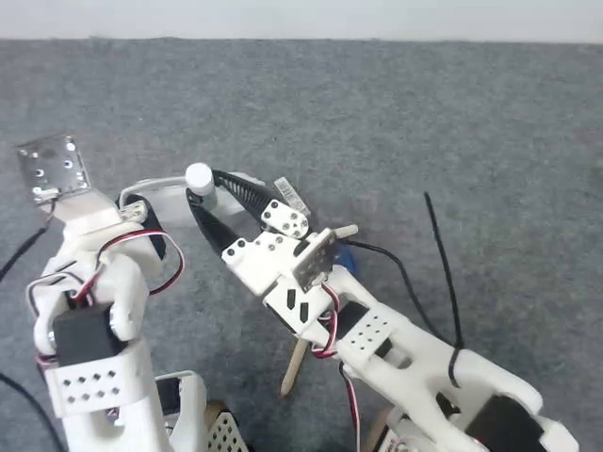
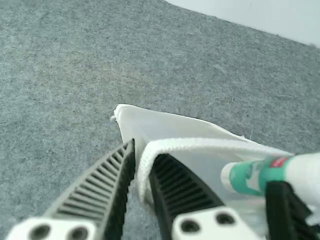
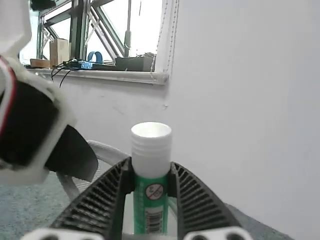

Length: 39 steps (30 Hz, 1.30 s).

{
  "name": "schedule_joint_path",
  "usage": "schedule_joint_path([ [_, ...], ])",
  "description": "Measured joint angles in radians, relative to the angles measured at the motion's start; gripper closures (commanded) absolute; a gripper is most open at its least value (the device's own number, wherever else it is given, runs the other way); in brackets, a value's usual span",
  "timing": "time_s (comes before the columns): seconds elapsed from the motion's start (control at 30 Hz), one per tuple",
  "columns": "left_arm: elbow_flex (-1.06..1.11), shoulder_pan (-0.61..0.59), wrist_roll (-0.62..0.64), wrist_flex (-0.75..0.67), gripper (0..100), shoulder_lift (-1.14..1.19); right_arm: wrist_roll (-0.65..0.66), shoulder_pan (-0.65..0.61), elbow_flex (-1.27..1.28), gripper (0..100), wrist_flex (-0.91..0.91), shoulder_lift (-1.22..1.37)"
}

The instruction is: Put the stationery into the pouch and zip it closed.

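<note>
The left gripper (image 2: 142, 154) is clamped on the white zipper rim of the pouch (image 2: 190, 131), holding its mouth open above the tabletop (image 2: 60, 60). The right gripper (image 3: 150, 169) is closed around the glue stick (image 3: 151, 145) at its green label, cap up, with the stick right at the pouch mouth. The pouch looks thin and floppy, so that stiffer rim is probably the best hold. The stick seems light, rigid and smooth, likely to slip unless gripped mid-body.
</note>
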Motion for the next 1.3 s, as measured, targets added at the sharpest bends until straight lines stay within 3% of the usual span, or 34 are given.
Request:
schedule_joint_path([
  [0.1,0.000,0.000,0.000,0.000,99,0.000,0.025,0.000,0.000,97.2,-0.014,0.009],
  [0.27,0.000,0.000,0.000,0.000,99,0.000,0.061,-0.002,0.000,85.0,-0.014,0.009],
  [0.73,0.000,0.000,0.000,0.000,99,0.006,0.114,-0.017,0.075,83.3,-0.008,-0.043],
  [0.93,0.000,-0.003,0.000,0.000,99,0.006,0.101,-0.017,0.075,83.3,0.262,-0.270],
  [1.3,0.011,-0.040,0.005,-0.021,99,0.006,-0.083,0.078,-0.025,83.5,0.956,-0.692],
])
